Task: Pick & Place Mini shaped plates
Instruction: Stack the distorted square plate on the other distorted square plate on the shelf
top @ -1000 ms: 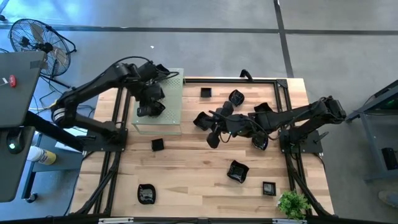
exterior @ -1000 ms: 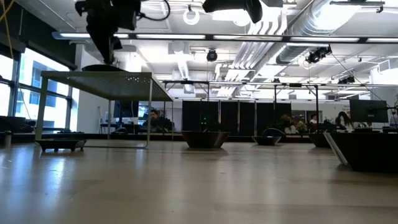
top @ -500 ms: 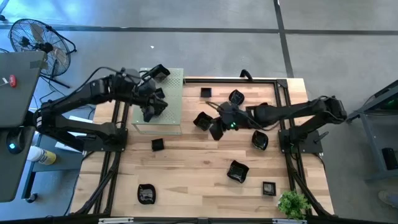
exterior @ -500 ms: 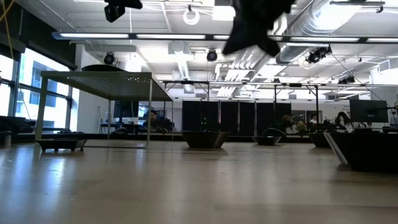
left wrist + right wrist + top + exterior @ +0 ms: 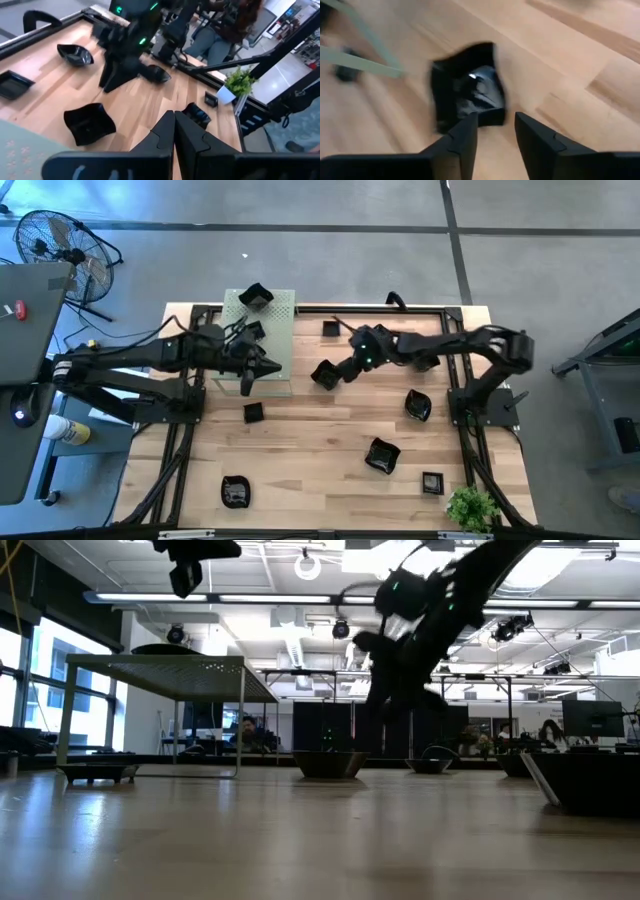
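Several mini shaped plates, glossy black, lie scattered on the wooden table. One wavy plate lies just ahead of my right gripper. That gripper is open and hangs above the table. More plates lie at the far side, the middle and the near side. Two plates rest on the pale green board. My left gripper is shut on nothing over the board's near right corner.
A small green plant stands at the near right corner, beside a small square plate. Other plates lie at the right and near left. The board stands raised on legs. Black frame rails run along the table's left and right edges.
My right gripper has come down from high above the table and swung toward the far edge, ending just right of the wavy plate. My left gripper has drawn back across the board toward its near right corner.
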